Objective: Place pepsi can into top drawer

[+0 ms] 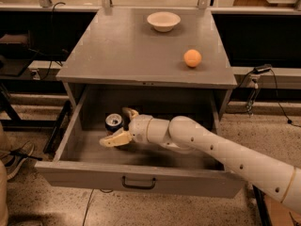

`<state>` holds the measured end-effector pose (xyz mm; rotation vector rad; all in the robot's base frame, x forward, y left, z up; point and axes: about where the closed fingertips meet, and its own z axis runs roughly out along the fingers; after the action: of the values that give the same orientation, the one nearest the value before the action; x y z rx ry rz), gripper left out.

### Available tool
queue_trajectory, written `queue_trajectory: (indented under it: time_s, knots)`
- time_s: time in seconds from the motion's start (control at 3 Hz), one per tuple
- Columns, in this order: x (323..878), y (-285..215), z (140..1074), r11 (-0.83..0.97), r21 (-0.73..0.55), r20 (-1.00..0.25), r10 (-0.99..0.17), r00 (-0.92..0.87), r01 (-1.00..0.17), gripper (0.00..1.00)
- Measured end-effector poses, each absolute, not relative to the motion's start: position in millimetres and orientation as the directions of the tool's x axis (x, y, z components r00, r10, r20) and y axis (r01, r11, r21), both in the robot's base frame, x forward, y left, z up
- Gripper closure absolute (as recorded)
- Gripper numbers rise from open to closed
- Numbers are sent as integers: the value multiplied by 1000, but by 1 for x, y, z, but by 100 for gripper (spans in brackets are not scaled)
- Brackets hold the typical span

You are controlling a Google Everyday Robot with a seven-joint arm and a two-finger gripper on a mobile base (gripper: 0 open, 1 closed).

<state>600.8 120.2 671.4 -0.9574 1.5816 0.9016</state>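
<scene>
**Q:** Camera view: where is the end effector, and why is it posed that way?

**A:** Camera view. My end effector (114,127) is reached into the top drawer (141,177), which stands pulled out. Its two fingers are spread, one lying low toward the drawer front and one raised toward the back, with the pepsi can (114,121) between them. The can stands upright on the drawer floor, left of centre. I judge the fingers are held apart so that the can rests on its own base. I cannot tell whether either finger touches it.

**Q:** And the count of each item?

**A:** One can, one open drawer with one dark handle (138,183), and one arm (225,154). On the counter (127,55) above are one white bowl (163,20) at the back and one orange ball (192,58) to the right. They sit well apart, and neither belongs to the task.
</scene>
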Motion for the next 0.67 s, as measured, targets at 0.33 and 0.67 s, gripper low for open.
queue_trajectory:
  time_s: [0.33,0.67]
  knots:
    - [610,90,697,421,28,-978,-177,-112,-906,0]
    - [609,21,736,476,-39,-948,-295,-118,-879,0]
